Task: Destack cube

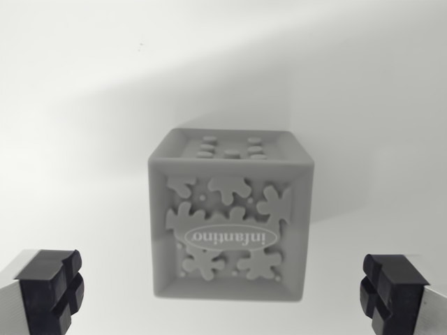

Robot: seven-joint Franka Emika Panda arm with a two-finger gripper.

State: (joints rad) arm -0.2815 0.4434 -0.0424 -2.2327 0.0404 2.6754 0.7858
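The gripper (223,293) is wide open. One black finger (50,287) sits low to the left of the cube (230,220), the other low to the right. Neither finger touches the cube, which sits between them

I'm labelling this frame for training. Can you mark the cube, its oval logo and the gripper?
cube (230,216): wrist view, front face.
oval logo (229,238): wrist view, middle of the raised lettering.
gripper (223,293): wrist view, midway between the two black fingertips.

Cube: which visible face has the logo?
On the cube, the big face turned to the camera: oval logo, upside down, among splat shapes. The narrow face above it shows only raised dots.
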